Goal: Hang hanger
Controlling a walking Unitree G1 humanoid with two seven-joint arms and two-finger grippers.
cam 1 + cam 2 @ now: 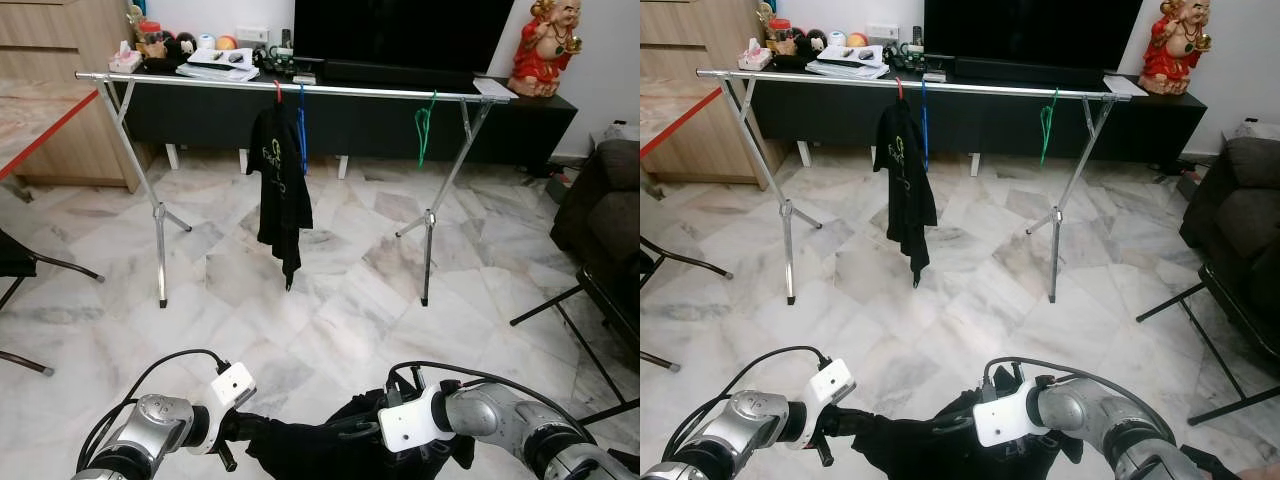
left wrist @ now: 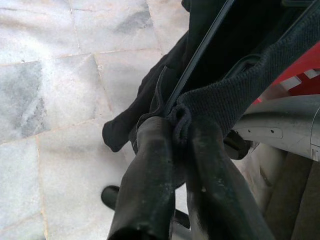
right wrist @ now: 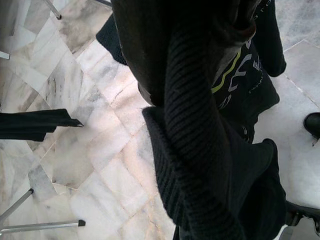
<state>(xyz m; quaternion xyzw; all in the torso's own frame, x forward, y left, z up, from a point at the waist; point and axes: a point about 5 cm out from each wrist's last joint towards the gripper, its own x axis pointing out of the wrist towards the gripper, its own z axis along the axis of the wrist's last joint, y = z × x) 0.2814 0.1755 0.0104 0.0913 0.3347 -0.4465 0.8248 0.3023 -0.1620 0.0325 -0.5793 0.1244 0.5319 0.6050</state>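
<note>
Standing back from long silver metal clothes rail (image 1: 290, 88) on crossed legs; open stretch of white-grey marble floor (image 1: 340, 300) between robot & rail. Behind rail: low black TV cabinet (image 1: 520, 120) w/ big dark TV screen (image 1: 400, 30), red-gold laughing figurine (image 1: 545, 45) at its right end, clutter of small items (image 1: 200, 55) at left end. Wooden cupboard (image 1: 60, 90) far left, dark sofa (image 1: 610, 210) far right, black folding-chair legs (image 1: 570, 310) low right, more black legs (image 1: 40, 265) at left edge.

On rail, counted: 3 hangers. Red hanger (image 1: 277, 92) carrying black T-shirt w/ yellow-green print (image 1: 280, 190), bare blue hanger (image 1: 301, 125) touching its right side, bare green hanger (image 1: 424, 125) well apart toward right legs. Rail bare between blue & green, also left of red.

Task's thing: second black garment w/ ribbed collar (image 1: 320, 445), held low in front of robot between both arms, well short of rail. Thin black hanger bar (image 2: 200, 55) running through fabric in left wrist view; hanger mostly buried in cloth.

Left gripper (image 2: 175, 135): 2 black fingers (image 2: 150, 165) clenched on fold of ribbed collar, beside hanger bar. Right gripper (image 1: 375, 430) pushed into garment from right side; fingers swallowed by cloth, can't tell clamped or loose. Right wrist view: ribbed collar close up, yellow-green print lower down, marble beneath.
</note>
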